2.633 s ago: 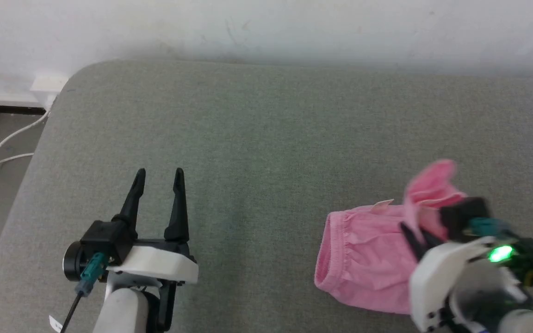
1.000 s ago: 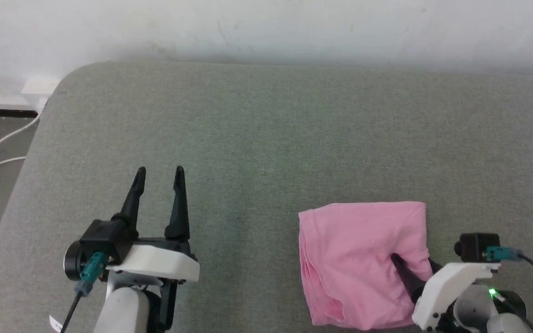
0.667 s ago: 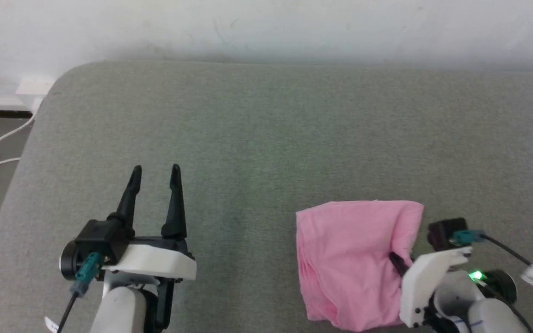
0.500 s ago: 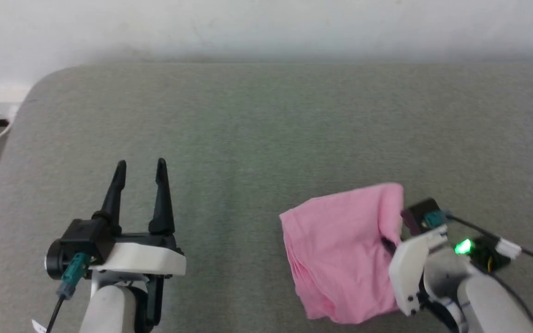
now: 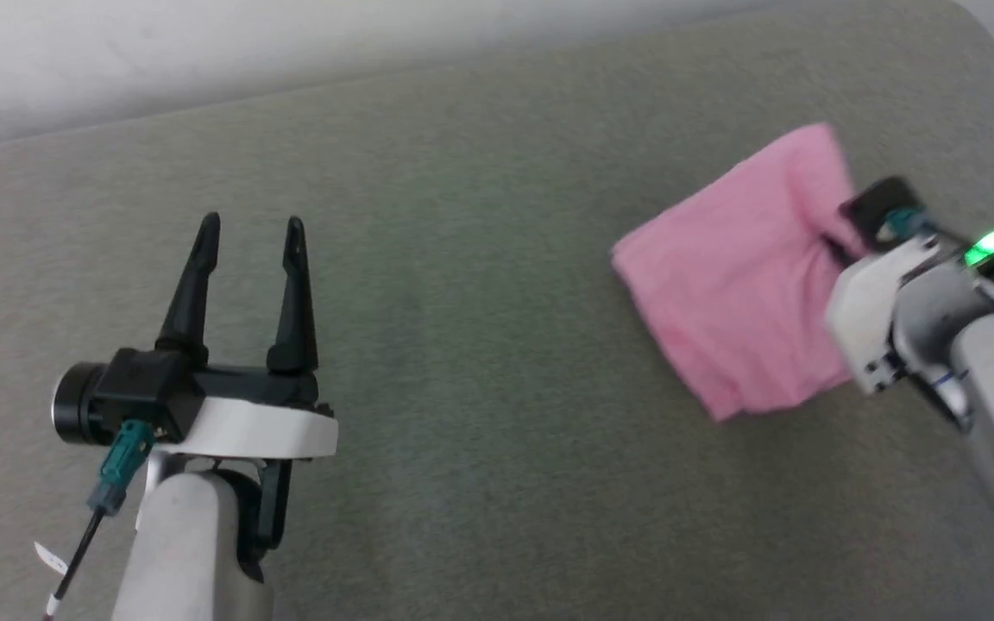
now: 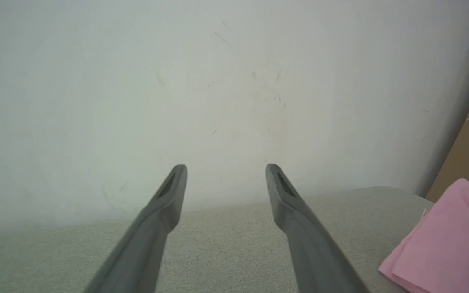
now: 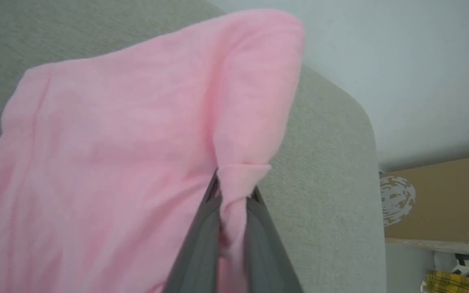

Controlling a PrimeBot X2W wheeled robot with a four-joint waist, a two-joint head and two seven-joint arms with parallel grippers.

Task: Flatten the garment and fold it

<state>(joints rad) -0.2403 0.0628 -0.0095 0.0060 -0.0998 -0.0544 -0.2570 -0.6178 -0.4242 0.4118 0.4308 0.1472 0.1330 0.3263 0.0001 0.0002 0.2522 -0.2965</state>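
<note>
Although the garment [image 5: 739, 285] already sat as a compact folded square near the far right corner of the grey padded surface [image 5: 462, 362], the right gripper [image 7: 234, 191] had its jaws clamped on a bunched edge of it. The left gripper [image 5: 248, 228] hung open and empty over the left side. Folding looked largely done; letting go, and perhaps smoothing that edge, seemed left.

Setting: you stand in a bare indoor room, kind unclear.
Evidence: grey upholstered pad [image 5: 497, 362], scuffed white wall [image 6: 218, 81], cardboard [image 7: 454, 203].
</note>
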